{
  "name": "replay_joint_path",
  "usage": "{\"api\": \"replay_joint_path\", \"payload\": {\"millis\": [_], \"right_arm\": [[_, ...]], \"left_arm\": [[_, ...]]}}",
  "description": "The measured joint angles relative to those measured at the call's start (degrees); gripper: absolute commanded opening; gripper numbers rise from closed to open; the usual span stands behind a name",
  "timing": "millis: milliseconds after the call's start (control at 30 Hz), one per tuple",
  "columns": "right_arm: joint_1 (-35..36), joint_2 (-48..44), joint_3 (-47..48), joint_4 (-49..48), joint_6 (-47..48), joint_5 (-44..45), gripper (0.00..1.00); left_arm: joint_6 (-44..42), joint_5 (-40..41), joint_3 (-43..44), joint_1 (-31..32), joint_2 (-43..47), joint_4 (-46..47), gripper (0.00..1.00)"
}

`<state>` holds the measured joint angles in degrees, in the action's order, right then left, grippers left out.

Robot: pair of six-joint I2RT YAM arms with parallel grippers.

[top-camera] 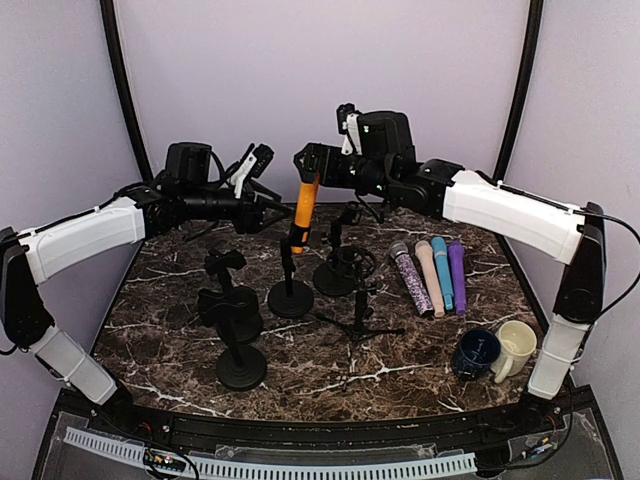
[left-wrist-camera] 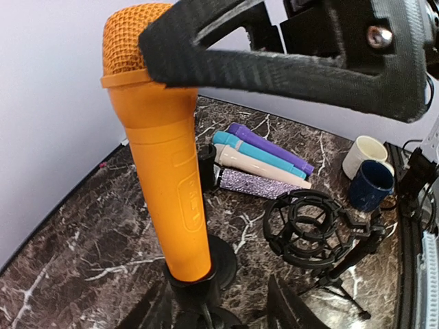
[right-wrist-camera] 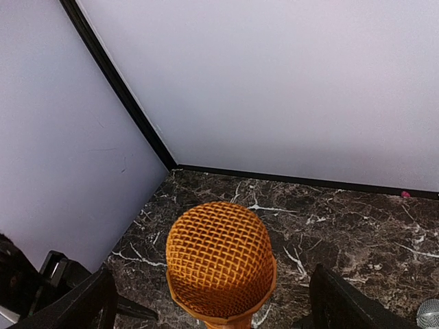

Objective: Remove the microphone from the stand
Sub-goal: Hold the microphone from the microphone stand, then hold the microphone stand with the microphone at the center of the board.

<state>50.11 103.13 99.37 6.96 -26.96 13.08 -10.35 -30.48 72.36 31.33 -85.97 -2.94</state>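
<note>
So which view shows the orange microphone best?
Left wrist: the orange microphone shows from grille to stand clip. Right wrist gives only the grille from above; top external shows it small, head hidden.

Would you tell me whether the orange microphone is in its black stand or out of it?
In: the lower end of the orange microphone sits inside the black stand.

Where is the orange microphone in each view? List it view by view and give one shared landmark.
Top external: the orange microphone is near the centre, just left of the midline, toward the back of the table.
Left wrist: the orange microphone is left of centre and spans nearly the whole height of the picture.
Right wrist: the orange microphone is at bottom centre, its grille seen from above.
Shared landmark: the dark marble tabletop.
</note>
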Motion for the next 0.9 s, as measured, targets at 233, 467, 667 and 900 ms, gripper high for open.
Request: {"api": "replay_joint_path", "payload": {"millis": [233, 467, 667, 900], "right_arm": [[-0.02, 0.68, 0.26, 2.05, 0.35, 0.17, 0.97], [-0.52, 5.44, 4.61, 4.31, 1.29, 0.2, 0.78], [-0.81, 7.23, 6.97, 5.92, 1.51, -0.02, 0.56], [-0.83, 7.28, 7.78, 6.43, 1.7, -0.9, 0.36]], "left_arm": [[0.17, -0.15, 0.28, 0.0, -0.28, -0.61, 0.62], [-1.46, -0.42, 3.48, 0.0, -3.72, -3.69, 0.59], [-3.82, -0.28, 4.37, 0.0, -6.49, -8.11, 0.56], [-5.57, -0.11, 4.63, 0.0, -8.24, -11.34, 0.59]]}}
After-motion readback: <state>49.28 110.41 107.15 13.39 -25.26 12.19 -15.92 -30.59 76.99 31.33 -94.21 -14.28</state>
